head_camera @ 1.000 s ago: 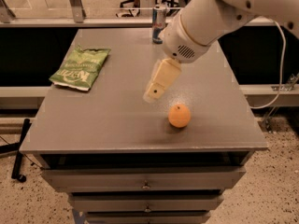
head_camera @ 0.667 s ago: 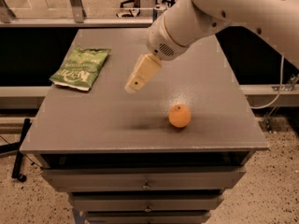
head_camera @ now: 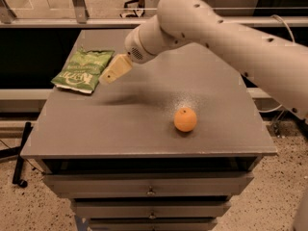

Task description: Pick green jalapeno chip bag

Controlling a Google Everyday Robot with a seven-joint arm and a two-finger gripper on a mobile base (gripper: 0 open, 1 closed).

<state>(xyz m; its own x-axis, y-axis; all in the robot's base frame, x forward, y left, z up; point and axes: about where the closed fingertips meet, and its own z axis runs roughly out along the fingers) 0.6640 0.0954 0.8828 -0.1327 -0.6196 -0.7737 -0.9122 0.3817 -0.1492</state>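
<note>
The green jalapeno chip bag (head_camera: 83, 70) lies flat at the far left of the grey tabletop (head_camera: 144, 129), light green with white lettering and a white bottom edge. My gripper (head_camera: 109, 75) hangs above the table just right of the bag, its cream-coloured tip pointing down and left, close to the bag's right edge. It holds nothing that I can see. The white arm reaches in from the upper right.
An orange (head_camera: 185, 119) sits on the table right of centre, toward the front. The table is a cabinet with drawers (head_camera: 150, 190) below its front edge. A railing and dark gap run behind the table.
My gripper has swung left across the table, from above the orange to beside the chip bag. The bag and the orange have not moved.
</note>
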